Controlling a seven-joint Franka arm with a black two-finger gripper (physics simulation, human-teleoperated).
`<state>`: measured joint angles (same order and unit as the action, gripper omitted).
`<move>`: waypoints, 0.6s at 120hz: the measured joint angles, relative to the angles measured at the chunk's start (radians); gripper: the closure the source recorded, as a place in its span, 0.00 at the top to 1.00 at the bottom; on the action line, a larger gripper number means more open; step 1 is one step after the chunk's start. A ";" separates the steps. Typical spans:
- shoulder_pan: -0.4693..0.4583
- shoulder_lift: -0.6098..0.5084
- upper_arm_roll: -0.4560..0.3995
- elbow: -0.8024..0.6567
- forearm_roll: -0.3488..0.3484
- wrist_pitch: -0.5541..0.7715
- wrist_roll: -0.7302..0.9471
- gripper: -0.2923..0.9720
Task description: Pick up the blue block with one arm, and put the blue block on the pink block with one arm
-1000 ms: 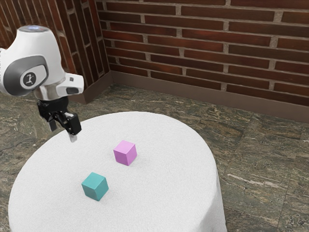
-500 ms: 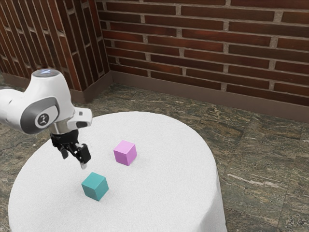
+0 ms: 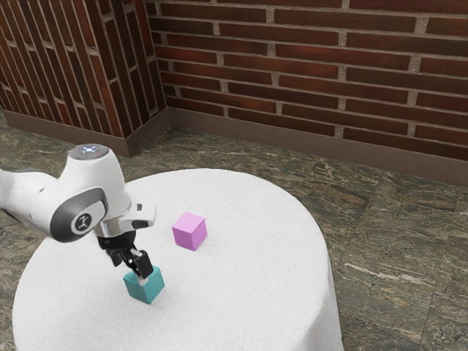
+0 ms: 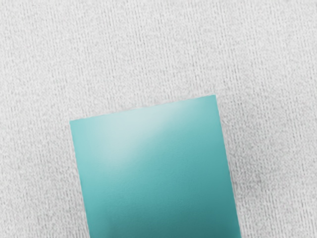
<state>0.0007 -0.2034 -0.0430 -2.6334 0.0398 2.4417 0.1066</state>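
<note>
Blue block [image 3: 147,289] — gripper [image 3: 139,273] hovers just above

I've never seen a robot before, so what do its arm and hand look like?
The arm is made of smooth, rounded white shells, with a round grey joint cap bearing a small white mark. The gripper is black, with two short fingers.

Bright, even light; soft shadows
</note>
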 joint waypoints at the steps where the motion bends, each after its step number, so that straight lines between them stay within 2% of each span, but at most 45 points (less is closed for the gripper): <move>1: 0.000 0.004 0.000 0.003 0.000 0.001 0.000 0.77; 72: -0.004 0.185 0.002 0.056 -0.034 0.069 -0.001 0.77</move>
<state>-0.0036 -0.0184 -0.0407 -2.5776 0.0058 2.5110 0.1053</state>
